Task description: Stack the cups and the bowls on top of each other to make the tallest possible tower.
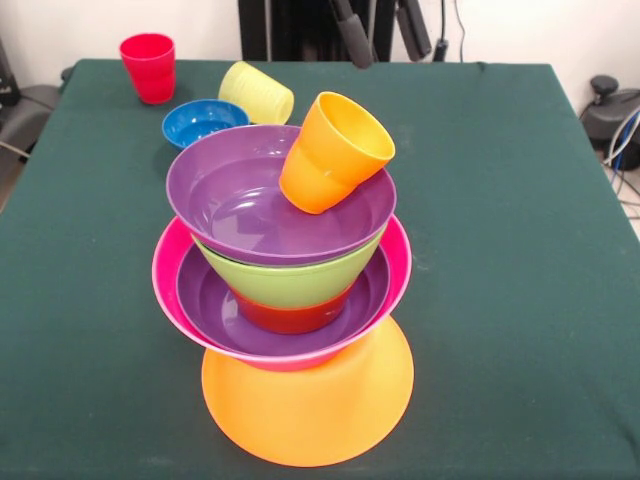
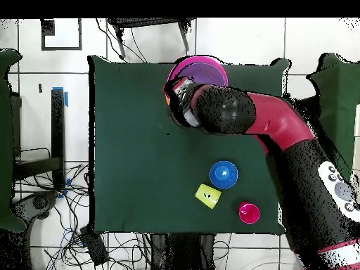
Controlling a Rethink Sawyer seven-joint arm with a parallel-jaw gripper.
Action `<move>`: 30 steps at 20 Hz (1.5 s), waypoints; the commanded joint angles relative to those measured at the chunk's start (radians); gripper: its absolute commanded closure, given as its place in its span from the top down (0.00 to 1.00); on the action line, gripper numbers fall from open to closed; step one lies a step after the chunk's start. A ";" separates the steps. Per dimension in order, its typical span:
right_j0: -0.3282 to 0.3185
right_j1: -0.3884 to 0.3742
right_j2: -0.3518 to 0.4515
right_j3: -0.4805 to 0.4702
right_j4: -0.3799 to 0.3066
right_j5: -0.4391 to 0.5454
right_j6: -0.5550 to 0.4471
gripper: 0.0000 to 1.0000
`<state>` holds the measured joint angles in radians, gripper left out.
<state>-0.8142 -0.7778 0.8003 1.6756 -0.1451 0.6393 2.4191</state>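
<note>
The front view gives the whole tower [image 1: 290, 300] side-on: a big upturned orange bowl [image 1: 308, 408] as the base, a hot pink bowl [image 1: 172, 300] sitting on it, then a purple bowl [image 1: 210, 305], a red-orange bowl [image 1: 290, 316], a lime green bowl [image 1: 290, 280] and a second wide purple bowl [image 1: 240, 205] on top, all glossy smooth plastic. An orange cup [image 1: 333, 152] lies tilted in that top bowl, leaning on its rim with the mouth facing up and right. Overhead you only catch the pink and purple rims [image 2: 204, 67], because the red and black arm [image 2: 274, 123] stretches right over the stack; the tool [image 2: 180, 95] sits at its end, but I can't tell whether it's apart or together. The tower stands close to the table [image 1: 500, 250] edge nearest the front camera, with lots of bare green cloth to either side. Towards the robot's edge sit the small blue bowl [image 1: 203, 121], a pale yellow cup [image 1: 256, 93] on its side just beside it, and an upright red cup [image 1: 149, 67] near the corner.
</note>
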 commanded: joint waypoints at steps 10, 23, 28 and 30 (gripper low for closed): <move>0.040 0.131 -0.085 -0.066 -0.044 -0.011 -0.042 1.00; 0.024 0.132 -0.076 -0.114 -0.037 0.062 -0.079 1.00; 0.024 0.141 -0.081 -0.122 -0.048 0.057 -0.086 1.00; 0.021 0.150 -0.083 -0.128 -0.054 0.056 -0.095 1.00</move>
<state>-0.8028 -0.6864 0.7880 1.5886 -0.1531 0.6339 2.4191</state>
